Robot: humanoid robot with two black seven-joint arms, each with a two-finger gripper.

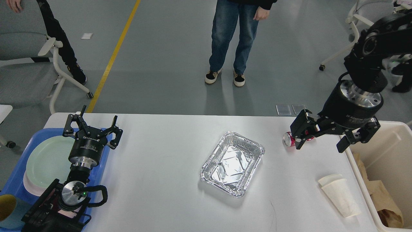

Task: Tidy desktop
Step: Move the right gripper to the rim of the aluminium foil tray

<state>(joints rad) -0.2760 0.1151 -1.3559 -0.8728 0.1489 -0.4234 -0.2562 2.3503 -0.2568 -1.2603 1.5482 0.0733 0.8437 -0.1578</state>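
Closest to us on the desktop [154, 193], the big white top filling most of the view, there's one white paper cup [340, 196] lying on its side near the right edge. Over on the left sits one blue tray [19, 180] holding one pale green plate [48, 159] stacked on a pinkish one, plus one teal cup [9, 211] poking in at the bottom corner. Our left gripper [92, 126] hangs over the tray's far edge with its fingers spread wide, holding nothing. Mid-table there's one crinkly foil tray [232, 163], empty and sitting at a slant. On the right, one cream bin [386, 151] butts up against the table edge with brown paper in it. Further back, our right gripper [322, 141] is fingers apart, hanging right over one crushed red can [288, 140]; only the can's silver end and bits of its red body peek out, and we can't tell if the fingers touch it. Past the table are two people's legs and two grey chairs.
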